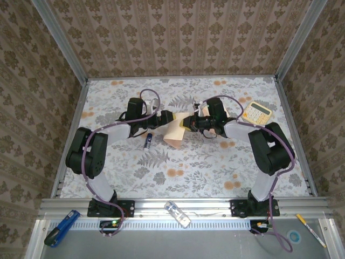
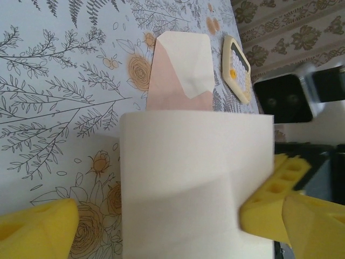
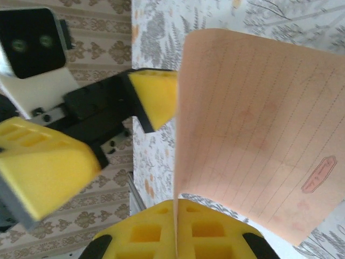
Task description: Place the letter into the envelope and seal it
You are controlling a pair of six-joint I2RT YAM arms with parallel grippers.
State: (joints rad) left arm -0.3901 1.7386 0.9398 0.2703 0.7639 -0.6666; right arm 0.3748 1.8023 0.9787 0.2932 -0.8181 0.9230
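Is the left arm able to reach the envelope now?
Probably not straight away: the letter, pinched by the right gripper, stands right before the open left gripper, with the envelope lying flat beyond it.

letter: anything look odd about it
Yes. The letter is bowed, not flat: the right gripper pinches one edge and the sheet curves in the air, off the table, with the envelope lying apart beyond it.
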